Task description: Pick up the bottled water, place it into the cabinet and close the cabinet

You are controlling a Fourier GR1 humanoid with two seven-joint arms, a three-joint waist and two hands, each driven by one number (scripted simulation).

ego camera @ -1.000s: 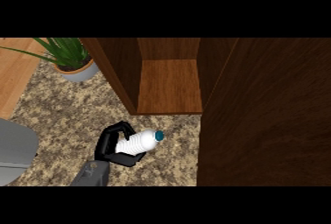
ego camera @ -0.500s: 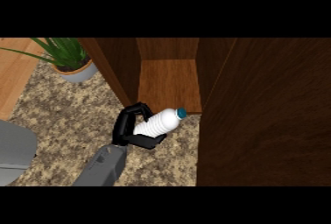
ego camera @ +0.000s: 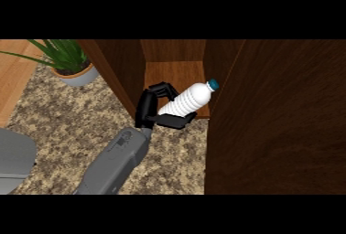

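At ten o'clock I have the potted plant (ego camera: 67,64) on the stone counter (ego camera: 74,119), well out of my way. At center, one hand (ego camera: 154,107) has its fingers curled round the bottle (ego camera: 186,99), cap tilted toward one o'clock and into the cabinet (ego camera: 174,75) opening, I reckon so it slides onto the shelf without clipping the side panel. At three o'clock the open door (ego camera: 277,119) fills the view. It blocks the shelf's right side; I can't tell which arm this is, and no second hand shows.
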